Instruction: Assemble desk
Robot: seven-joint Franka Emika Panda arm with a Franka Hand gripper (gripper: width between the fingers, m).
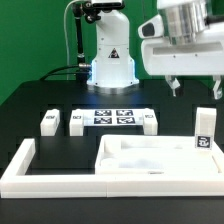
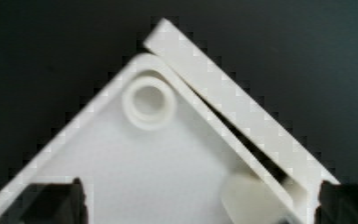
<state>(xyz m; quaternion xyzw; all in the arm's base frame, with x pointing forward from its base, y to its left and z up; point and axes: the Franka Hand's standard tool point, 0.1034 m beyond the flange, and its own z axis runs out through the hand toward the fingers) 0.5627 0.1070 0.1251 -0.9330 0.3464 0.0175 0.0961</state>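
Observation:
The white rimmed tabletop [image 1: 150, 156] lies flat at the front of the table, inside the corner of the fence. Three small white legs lie behind it: two on the exterior view's left [image 1: 49, 122] [image 1: 77, 121] and one right of the middle [image 1: 150, 122]. A further leg [image 1: 204, 130] stands upright at the tabletop's right end. My gripper [image 1: 196, 90] hangs open and empty, high above that right end. In the wrist view a corner of the tabletop [image 2: 131, 150] with a round socket [image 2: 149, 100] lies below my open gripper [image 2: 194, 207], well apart from it.
The marker board [image 1: 113, 118] lies between the legs, in front of the robot base [image 1: 110, 60]. The low white border fence [image 1: 40, 178] runs along the front and left of the tabletop. The table is black.

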